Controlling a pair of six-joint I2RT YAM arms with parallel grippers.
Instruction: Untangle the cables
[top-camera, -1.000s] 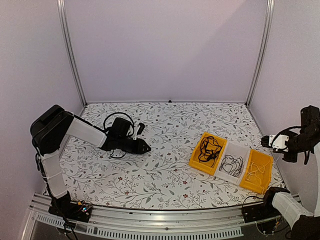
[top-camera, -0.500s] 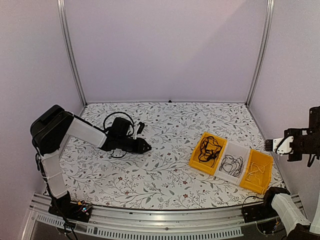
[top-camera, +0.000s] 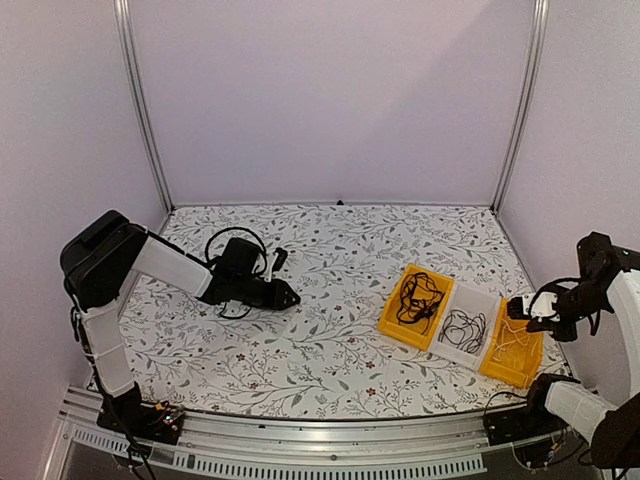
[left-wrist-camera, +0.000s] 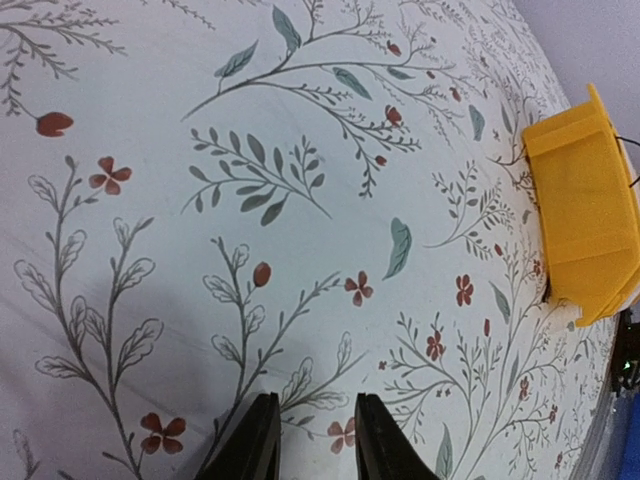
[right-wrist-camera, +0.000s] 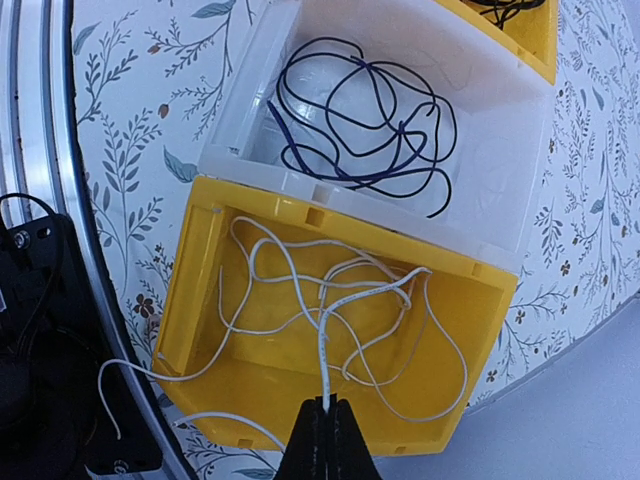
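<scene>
Pinching white cable (right-wrist-camera: 322, 350), right hand (right-wrist-camera: 326, 412) is fully closed.

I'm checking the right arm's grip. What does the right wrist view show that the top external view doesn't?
Only the right wrist view: the right gripper shut on the white cable, one end trailing over the bin wall. Only the top external view: the left gripper low over the table, the arm's own black cable looped beside it. Both: the yellow bin holding the white cable and the clear bin with a dark cable.
</scene>
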